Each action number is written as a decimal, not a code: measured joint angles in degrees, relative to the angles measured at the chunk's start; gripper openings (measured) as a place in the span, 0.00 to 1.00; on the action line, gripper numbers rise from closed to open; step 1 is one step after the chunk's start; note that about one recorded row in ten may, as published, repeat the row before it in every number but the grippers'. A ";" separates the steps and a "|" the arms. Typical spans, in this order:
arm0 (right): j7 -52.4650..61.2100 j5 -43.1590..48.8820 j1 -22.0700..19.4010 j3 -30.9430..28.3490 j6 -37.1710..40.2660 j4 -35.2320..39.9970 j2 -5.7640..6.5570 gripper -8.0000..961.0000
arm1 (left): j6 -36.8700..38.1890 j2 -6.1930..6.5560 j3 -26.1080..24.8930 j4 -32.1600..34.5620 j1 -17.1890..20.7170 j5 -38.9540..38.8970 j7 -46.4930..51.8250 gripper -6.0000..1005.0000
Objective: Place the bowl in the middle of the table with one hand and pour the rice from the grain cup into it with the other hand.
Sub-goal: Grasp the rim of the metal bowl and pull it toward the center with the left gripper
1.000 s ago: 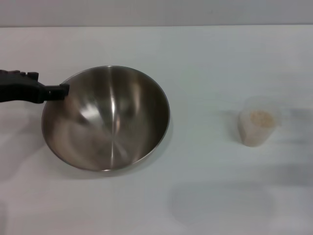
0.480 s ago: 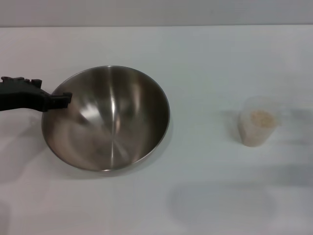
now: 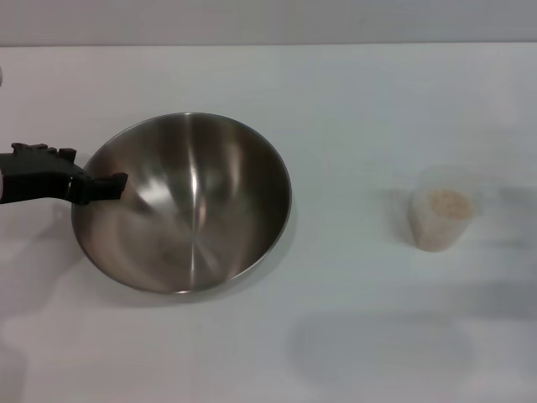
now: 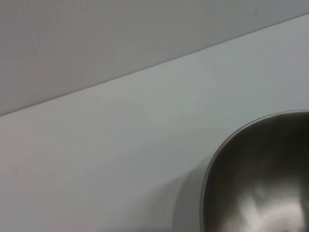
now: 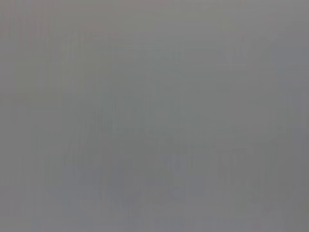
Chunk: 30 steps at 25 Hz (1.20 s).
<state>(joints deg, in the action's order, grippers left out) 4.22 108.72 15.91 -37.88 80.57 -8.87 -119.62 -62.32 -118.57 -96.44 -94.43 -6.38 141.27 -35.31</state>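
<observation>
Notably, no brand, label or writing can be read on anything in view. Head view: the bowl sits on the table left of centre, tilted so its brushed inside faces the camera, holding nothing. The left gripper reaches in from the left edge, its black tip at the bowl's left rim and overlapping the inside wall; whether its fingers are parted or pinched on the rim, I cannot tell. The grain cup stands upright well apart to the right of the bowl, with the rice showing as a pale mound at its top. Left wrist view: only a curved section of the bowl and bare table show. Right wrist view: uniform grey, nothing identifiable; the right gripper appears in no view. Compared with one second ago: the left gripper has moved lower along the rim and its tip has advanced slightly further over the bowl's inside. Bowl and cup hold the same positions as before.
</observation>
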 joint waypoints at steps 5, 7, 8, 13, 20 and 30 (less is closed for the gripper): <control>0.00 0.03 0.00 0.00 -0.17 -0.03 0.00 0.87 | 0.56 0.05 0.05 0.89 -0.12 0.05 0.13 0.83; 0.00 0.05 0.00 0.00 -0.16 -0.05 0.00 0.87 | 0.66 0.06 0.07 1.48 -0.22 0.06 0.15 0.83; 0.00 0.08 0.00 0.00 -0.17 -0.08 0.00 0.87 | 0.75 0.06 0.10 1.81 -0.29 0.06 0.15 0.83; 0.00 0.14 0.00 0.00 -0.24 -0.18 0.00 0.87 | 1.62 0.09 1.06 3.39 -0.55 0.10 0.15 0.83; 0.00 0.25 0.00 0.00 -0.25 -0.18 0.00 0.87 | 2.03 0.10 1.77 3.98 -0.67 0.15 0.16 0.83; 0.00 0.37 0.00 0.00 -0.25 -0.20 0.00 0.87 | 2.01 0.11 1.78 4.19 -0.87 0.15 0.12 0.64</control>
<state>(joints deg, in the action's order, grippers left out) 4.22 109.09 15.91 -37.88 80.33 -9.07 -119.62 -60.31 -118.46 -94.65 -90.24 -7.26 141.41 -35.20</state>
